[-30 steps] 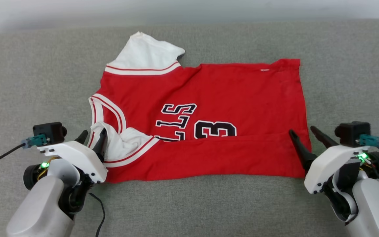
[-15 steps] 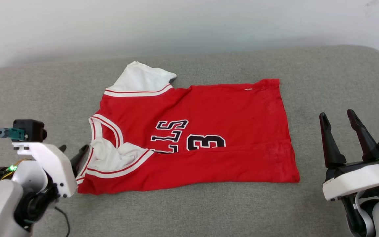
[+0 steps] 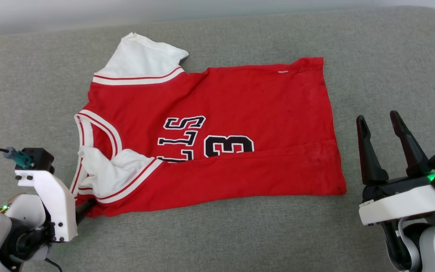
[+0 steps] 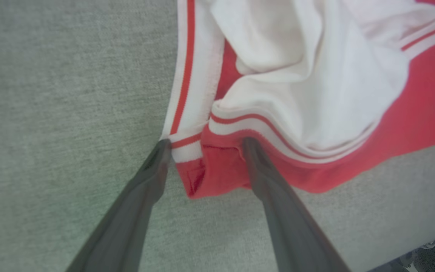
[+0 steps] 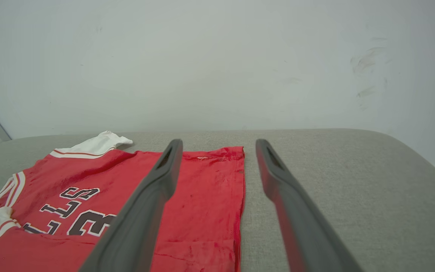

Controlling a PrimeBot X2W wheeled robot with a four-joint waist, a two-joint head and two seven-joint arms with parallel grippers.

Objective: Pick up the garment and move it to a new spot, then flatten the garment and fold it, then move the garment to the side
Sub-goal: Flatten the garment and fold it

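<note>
The garment (image 3: 240, 109) lies spread on the grey cushion (image 3: 217, 234), collar to the left and hem to the right. Its near edge is folded up over the lower part of the black letters and the "3". One white sleeve lies flat at the far left; the other is bunched at the near left, beside the striped neckline.

The left gripper (image 4: 206, 143) sits at the garment's near-left corner, jaws spread and clamped on nothing. The red corner lies between its fingers, whose tips seem to touch the cloth, though the blurred wrist view leaves that unsure.

The right gripper (image 3: 377, 116) hangs released – fingers wide apart – just right of the hem, clear of the cloth.
</note>
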